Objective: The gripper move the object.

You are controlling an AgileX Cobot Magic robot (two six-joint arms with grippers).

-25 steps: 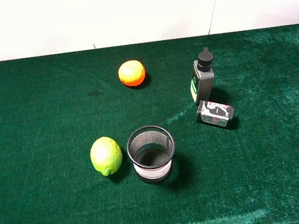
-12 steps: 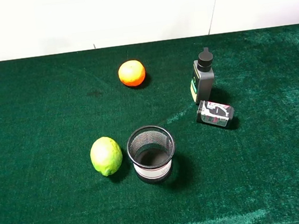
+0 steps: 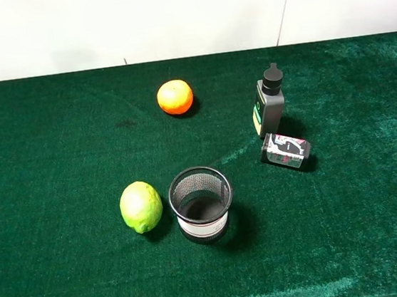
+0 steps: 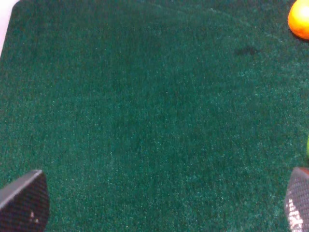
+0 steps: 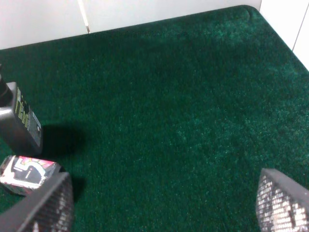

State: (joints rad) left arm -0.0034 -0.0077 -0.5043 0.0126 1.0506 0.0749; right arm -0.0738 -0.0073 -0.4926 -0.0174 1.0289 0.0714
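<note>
1. The worktop [image 3: 58, 172] is covered in dark green cloth and carries every item listed below.
2. The pen cup [image 3: 201, 204], of black wire mesh with a white band near its base, stands upright with its mouth facing up. It serves as the landmark for all positions that follow, as seen in the high view.
3. A green lime [image 3: 141, 206] lies just beside the pen cup, on its left.
4. An orange [image 3: 175, 96] lies well apart from the pen cup, farther back toward the wall and slightly left.
5. A grey bottle [image 3: 270, 103] with a black cap stands upright behind and to the right of the pen cup.
6. A small patterned jar [image 3: 285, 151] lies on its side to the right of the pen cup, just in front of the grey bottle.
7. Left tool [image 4: 159, 205]: its two fingertips sit far apart at opposite edges of the left wrist view, spread wide over bare cloth, with nothing between them.
8. Right tool [image 5: 164, 205]: likewise spread wide and holding nothing; the grey bottle and jar show at the edge of the right wrist view.
9. Neither tool touches the pen cup.
</note>
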